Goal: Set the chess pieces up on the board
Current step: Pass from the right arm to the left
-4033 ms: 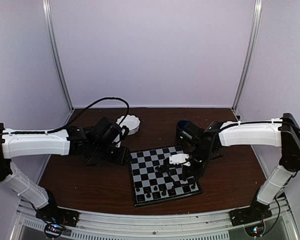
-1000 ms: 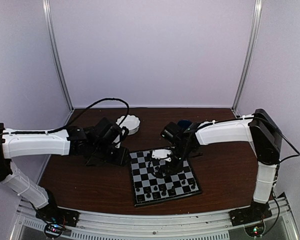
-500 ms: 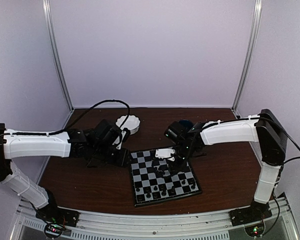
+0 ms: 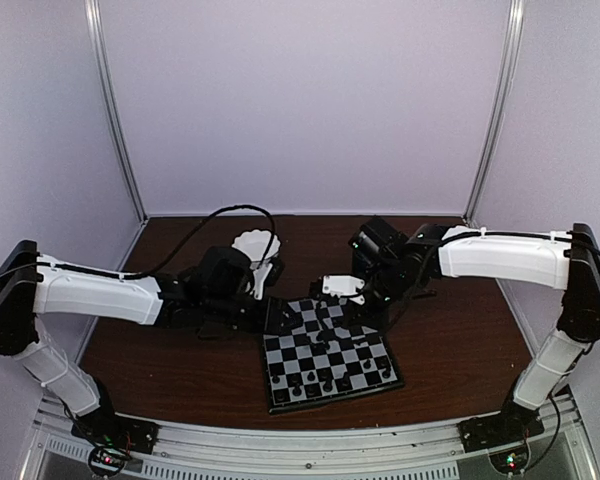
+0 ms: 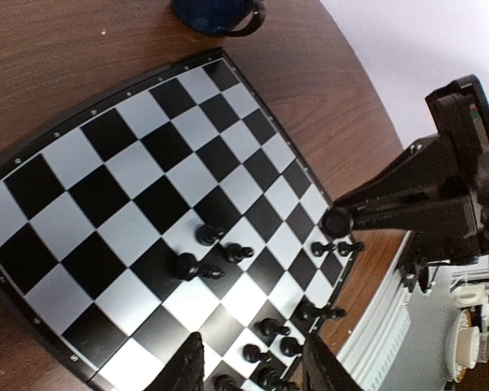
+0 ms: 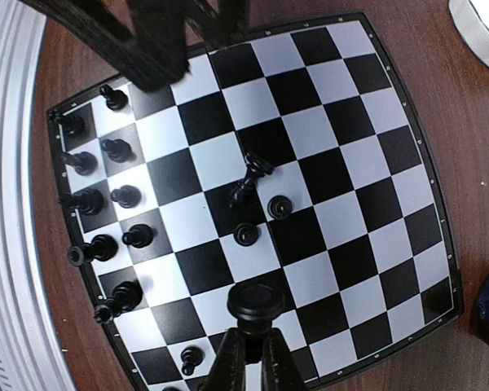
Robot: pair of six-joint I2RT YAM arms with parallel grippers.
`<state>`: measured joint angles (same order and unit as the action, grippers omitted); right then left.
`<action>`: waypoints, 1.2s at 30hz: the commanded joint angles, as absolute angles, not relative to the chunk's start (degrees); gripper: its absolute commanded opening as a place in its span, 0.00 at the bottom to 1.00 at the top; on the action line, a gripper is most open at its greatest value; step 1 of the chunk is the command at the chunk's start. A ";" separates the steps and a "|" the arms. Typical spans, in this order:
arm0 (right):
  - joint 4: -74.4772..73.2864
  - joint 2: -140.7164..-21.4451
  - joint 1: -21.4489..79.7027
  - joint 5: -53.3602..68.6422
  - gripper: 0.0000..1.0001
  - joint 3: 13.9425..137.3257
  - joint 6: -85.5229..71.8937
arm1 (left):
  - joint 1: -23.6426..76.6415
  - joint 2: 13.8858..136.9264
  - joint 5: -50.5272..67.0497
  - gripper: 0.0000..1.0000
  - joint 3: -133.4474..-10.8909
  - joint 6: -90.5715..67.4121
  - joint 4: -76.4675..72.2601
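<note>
Pale purple walls [image 4: 300,100] stand round a dark brown bench [image 4: 460,350]. We see the right jaws [image 6: 250,362] pressed tight on one black chess piece [image 6: 253,303], held over the board [image 6: 367,122]. The left jaws [image 5: 253,362] are spread apart with nothing between them, by the board's far left corner. Three more chess pieces [image 6: 279,206] sit near the middle, and one of them leans over. Others stand in rows along the near edge. Only the wrist views show us the blue mug [image 5: 216,12], cut off at the picture's edge. From above we see part of the white bowl [image 4: 255,245].
</note>
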<state>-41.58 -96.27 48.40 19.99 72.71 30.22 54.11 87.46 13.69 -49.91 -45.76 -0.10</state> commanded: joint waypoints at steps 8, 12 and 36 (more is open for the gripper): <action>-43.64 -91.19 48.43 27.07 0.02 73.38 29.34 | 55.05 97.62 27.98 0.42 -49.88 -61.08 -32.51; -43.59 -90.29 48.43 26.81 0.02 72.83 29.34 | 55.94 100.52 29.67 0.42 -51.66 -63.54 -35.22; -43.18 -86.05 48.41 27.86 0.04 69.60 30.85 | 57.42 104.89 31.41 0.17 -55.36 -65.82 -37.08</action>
<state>-43.29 -87.92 48.36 26.85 69.87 30.26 57.12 103.66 30.30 -53.80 -65.82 -33.41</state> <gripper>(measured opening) 0.048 0.189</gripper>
